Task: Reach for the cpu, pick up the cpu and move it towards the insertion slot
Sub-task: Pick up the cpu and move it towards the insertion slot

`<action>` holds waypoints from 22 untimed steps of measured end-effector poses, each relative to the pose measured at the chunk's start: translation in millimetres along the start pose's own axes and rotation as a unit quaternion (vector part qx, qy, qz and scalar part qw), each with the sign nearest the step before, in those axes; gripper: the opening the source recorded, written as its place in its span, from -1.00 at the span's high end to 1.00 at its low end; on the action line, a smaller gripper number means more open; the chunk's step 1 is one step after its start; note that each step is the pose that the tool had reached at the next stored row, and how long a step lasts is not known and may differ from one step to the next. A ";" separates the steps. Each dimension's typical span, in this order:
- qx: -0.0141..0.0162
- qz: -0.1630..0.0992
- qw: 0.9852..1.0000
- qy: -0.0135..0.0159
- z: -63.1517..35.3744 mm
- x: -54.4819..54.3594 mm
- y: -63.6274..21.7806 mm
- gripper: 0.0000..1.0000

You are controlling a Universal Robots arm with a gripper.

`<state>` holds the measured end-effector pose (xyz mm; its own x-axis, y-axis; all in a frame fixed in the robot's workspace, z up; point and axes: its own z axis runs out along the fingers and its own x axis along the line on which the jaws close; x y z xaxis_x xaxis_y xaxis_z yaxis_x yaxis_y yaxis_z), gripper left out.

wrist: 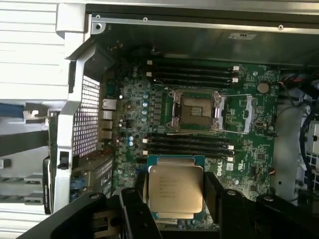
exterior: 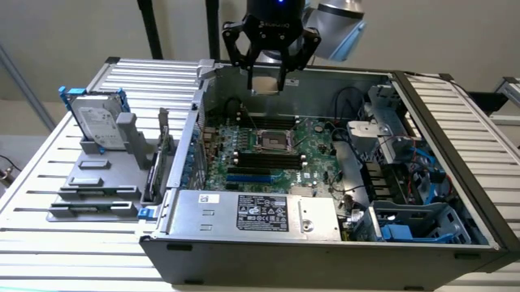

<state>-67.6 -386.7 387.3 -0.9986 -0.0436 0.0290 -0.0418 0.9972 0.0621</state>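
CPU, the small flat square chip with a silvery metal top (wrist: 175,191), sits pinched between my black claw's (exterior: 267,80) two fingers (wrist: 133,209), which are closed on its opposite edges. I see the claw at top centre of the exterior view, hanging above the open grey computer case (exterior: 325,249) with the chip clear of the green motherboard (exterior: 268,159). Below it, mid-frame, the empty square metal-framed socket (exterior: 271,140) lies uncovered. At the exterior view's left, a grey hard drive in a blue frame (exterior: 99,121) stands on the slatted tabletop (exterior: 49,158).
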 end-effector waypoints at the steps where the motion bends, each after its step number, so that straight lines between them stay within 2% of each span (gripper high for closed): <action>1: 0.000 0.000 1.000 0.000 1.0 -2.3 3.6 -0.09; 7: 0.000 0.000 1.000 0.000 5.6 -15.4 24.4 -0.09; 12: 0.000 0.000 1.000 0.000 8.4 -23.3 37.4 -0.09; 15: 0.000 0.002 1.000 0.000 9.7 -26.0 42.1 -0.09; 22: 0.000 0.016 1.000 -0.001 11.6 -29.3 46.7 -0.09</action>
<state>-40.7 -338.2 377.8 -0.9995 -0.0118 0.0291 -0.0100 0.9980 0.0617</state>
